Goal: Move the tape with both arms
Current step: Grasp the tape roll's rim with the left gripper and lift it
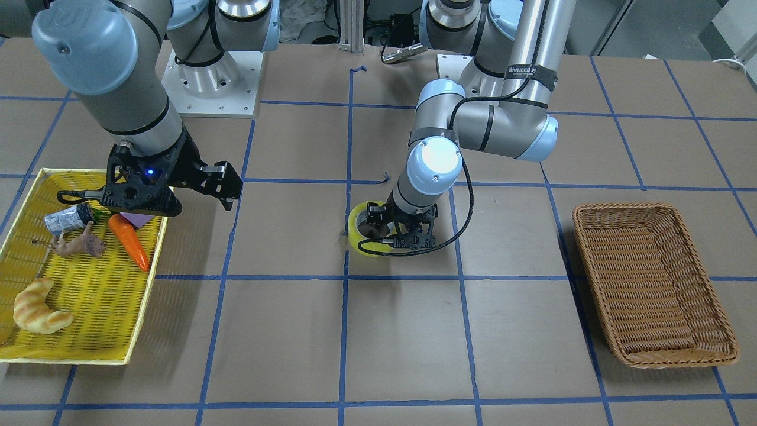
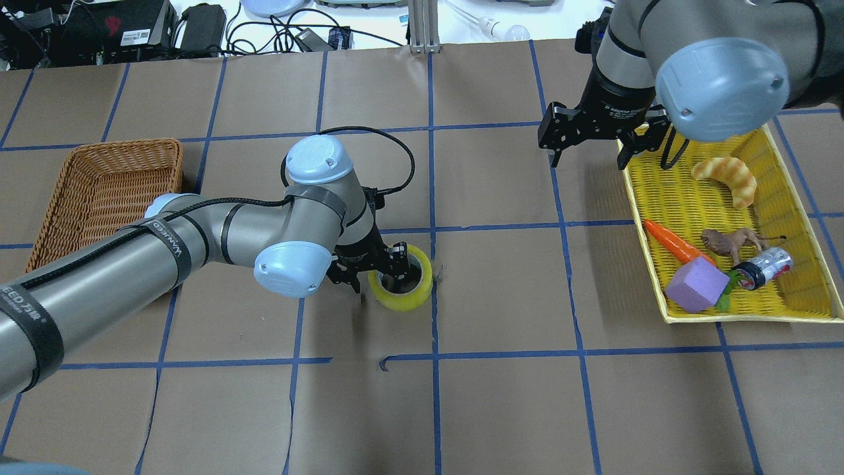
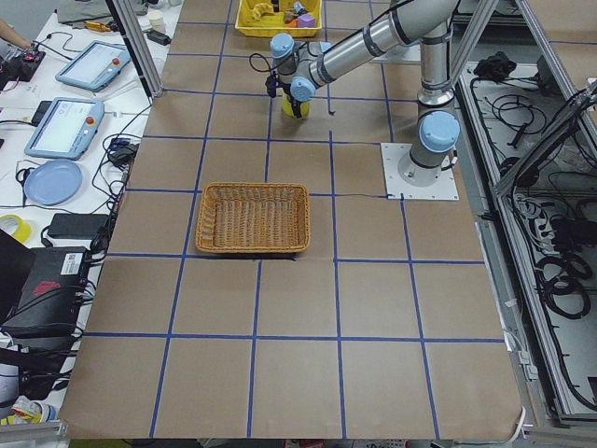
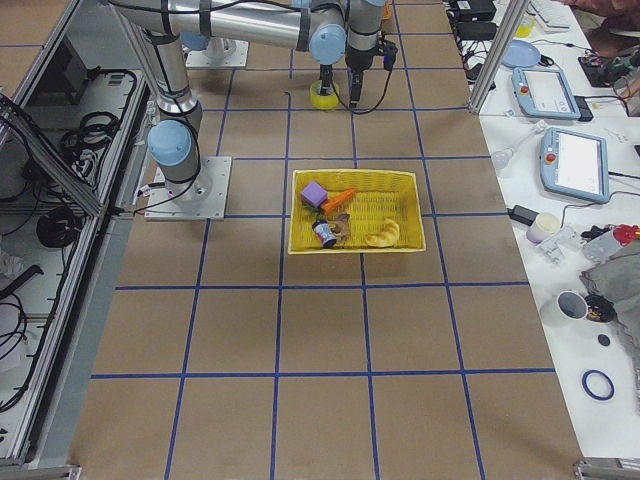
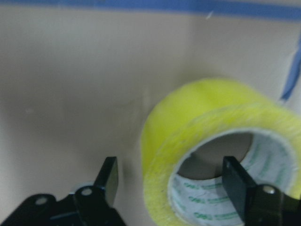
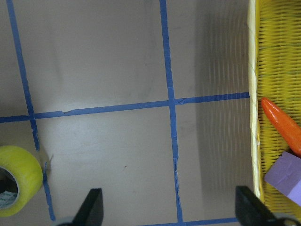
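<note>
You'll find the yellow tray (image 2: 666, 191) just beside the right gripper (image 2: 588, 158), its near rim under one finger. In it lie a croissant (image 2: 725, 177), carrot (image 2: 676, 243), purple block (image 2: 697, 285), toy animal (image 2: 728, 242) and small can (image 2: 765, 267). The wicker basket (image 2: 105, 191) sits well apart from the left gripper (image 2: 381, 277).

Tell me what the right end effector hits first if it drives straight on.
Most likely the paper-covered table: the open right end effector points down at it, with the yellow tray and the tape off to either side.
</note>
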You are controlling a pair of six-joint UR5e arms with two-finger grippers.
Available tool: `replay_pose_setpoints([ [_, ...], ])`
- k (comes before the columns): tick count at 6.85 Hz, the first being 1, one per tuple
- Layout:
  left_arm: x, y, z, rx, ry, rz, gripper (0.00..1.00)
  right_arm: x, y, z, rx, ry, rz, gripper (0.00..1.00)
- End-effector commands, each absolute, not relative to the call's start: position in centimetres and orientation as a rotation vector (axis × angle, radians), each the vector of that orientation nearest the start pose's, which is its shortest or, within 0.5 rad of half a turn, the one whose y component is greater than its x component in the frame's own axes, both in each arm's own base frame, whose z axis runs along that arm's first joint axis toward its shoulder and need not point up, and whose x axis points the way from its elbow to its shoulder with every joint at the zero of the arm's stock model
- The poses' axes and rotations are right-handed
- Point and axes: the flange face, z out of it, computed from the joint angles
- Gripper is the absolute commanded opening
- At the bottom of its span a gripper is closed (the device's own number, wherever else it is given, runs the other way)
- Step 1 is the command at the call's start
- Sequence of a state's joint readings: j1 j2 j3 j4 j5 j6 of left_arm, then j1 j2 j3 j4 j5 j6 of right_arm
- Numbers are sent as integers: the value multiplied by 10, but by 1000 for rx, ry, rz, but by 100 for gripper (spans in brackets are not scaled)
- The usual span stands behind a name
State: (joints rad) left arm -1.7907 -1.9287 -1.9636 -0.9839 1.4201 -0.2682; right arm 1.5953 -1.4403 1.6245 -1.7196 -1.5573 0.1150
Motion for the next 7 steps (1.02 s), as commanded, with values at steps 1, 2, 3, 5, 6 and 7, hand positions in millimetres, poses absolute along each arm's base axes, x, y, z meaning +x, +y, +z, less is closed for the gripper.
replay_pose_setpoints([
  [1,-257,-487,196,-121,3239,271,0,148,-533,409,142,3128,56,100],
  [2,-251,-491,200,-122,3247,253,0,148,-534,409,142,3128,54,100],
  [3,-245,-494,203,-136,3245,240,0,148,-534,409,142,3128,54,100],
  [5,-167,-519,222,-110,3268,216,0,149,-533,409,142,3127,54,100],
  [6,-107,-532,244,-75,3284,215,0,149,-533,409,142,3127,54,100],
  [7,-49,-541,269,-13,3237,218,0,149,-533,409,140,3127,54,100],
])
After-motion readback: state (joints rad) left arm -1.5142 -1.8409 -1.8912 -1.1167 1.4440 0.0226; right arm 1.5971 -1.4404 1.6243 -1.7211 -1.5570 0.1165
